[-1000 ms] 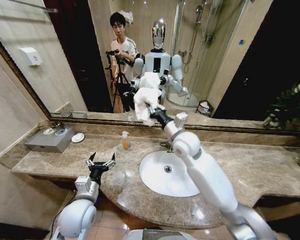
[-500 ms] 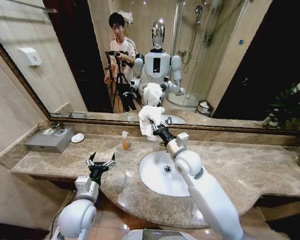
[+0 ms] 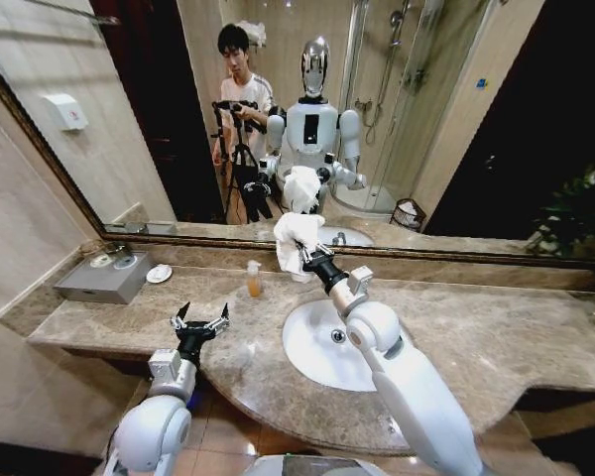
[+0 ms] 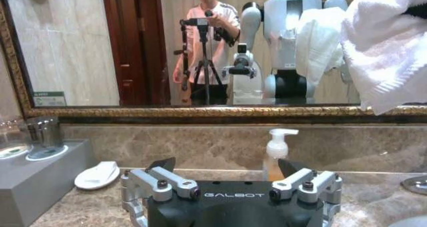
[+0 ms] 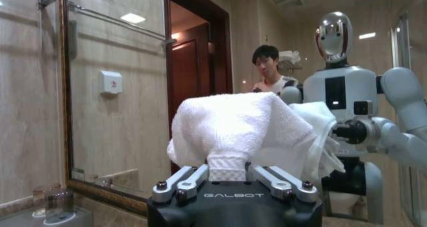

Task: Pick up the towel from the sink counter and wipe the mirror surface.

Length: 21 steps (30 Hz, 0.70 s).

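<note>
Your right tool (image 3: 304, 252) clamped on towel (image 3: 296, 235), raised toward mirror (image 3: 456, 129) for wiping; left tool (image 3: 200, 323) spread apart, idle over surface (image 3: 496, 337).

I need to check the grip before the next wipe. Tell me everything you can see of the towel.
The towel is white terry cloth, bunched into a soft wad. The right hand is shut on a pinched fold, holding it above the sink counter near the mirror's lower edge. Loose folds drape over the fingers.

Warm, even indoor light fills the room, with ceiling lamps glinting in the mirror (image 5: 133, 18). The sink counter (image 3: 516, 337) carries soft sheen, and straight lines bow toward the head view's edges.
</note>
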Motion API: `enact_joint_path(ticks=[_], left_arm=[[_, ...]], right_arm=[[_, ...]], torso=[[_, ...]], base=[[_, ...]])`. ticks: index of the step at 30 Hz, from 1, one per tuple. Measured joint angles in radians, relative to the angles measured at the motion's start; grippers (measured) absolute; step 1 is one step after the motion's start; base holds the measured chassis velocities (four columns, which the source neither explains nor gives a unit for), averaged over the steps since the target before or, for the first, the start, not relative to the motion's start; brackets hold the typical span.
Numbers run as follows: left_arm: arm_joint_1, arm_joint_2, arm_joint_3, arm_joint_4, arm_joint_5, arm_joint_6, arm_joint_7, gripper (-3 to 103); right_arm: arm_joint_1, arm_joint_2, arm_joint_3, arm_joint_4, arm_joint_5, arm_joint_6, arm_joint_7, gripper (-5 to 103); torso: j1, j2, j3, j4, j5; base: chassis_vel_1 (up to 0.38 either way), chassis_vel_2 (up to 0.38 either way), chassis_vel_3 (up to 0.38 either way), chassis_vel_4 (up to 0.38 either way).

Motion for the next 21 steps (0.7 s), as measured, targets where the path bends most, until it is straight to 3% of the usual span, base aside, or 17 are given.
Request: enact_joint_path(ticks=[7, 21], left_arm=[[0.000, 0.000, 0.000, 0.000, 0.000, 0.000, 0.000, 100], [0.000, 0.000, 0.000, 0.000, 0.000, 0.000, 0.000, 100]], right_arm=[[0.110, -0.007, -0.040, -0.019, 0.049, -0.005, 0.041, 13], [0.465, 0.106, -0.140, -0.218, 0.186, -0.051, 0.145, 13]], torso=[[0.000, 0.000, 0.000, -0.0001, 0.0002], [0.000, 0.000, 0.000, 0.0000, 0.0000]], base=[[0.017, 0.018, -0.017, -0.017], [0.000, 0.000, 0.000, 0.000]])
